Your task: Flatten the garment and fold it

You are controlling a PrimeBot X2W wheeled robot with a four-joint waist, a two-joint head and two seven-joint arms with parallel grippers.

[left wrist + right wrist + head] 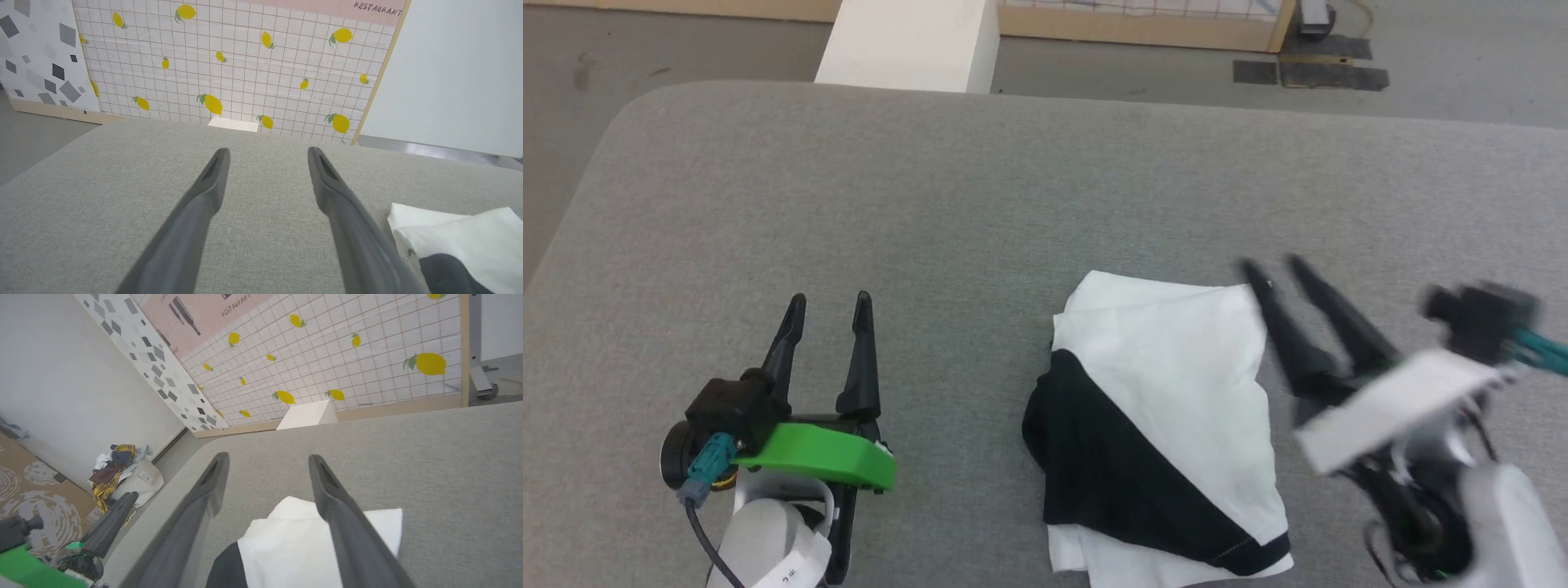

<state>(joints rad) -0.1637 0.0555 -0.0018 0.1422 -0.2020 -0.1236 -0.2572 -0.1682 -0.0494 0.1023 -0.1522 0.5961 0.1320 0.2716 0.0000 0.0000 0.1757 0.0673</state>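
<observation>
Soft white shirt with black sleeves (1176, 367), long side twelve to six on the grey table (931, 204), close at eight o'clock from wide-open right hand (1270, 263), far from wide-open left hand (831, 297).

Garment (1176, 367) soft matt cloth; tabletop (931, 204) woven fabric, slightly rough; left end effector fingers (860, 359) matt plastic.

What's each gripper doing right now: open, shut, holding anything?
Left gripper: open, holding nothing, apart from the garment.
Right gripper: open, holding nothing, at the garment's right edge.
</observation>
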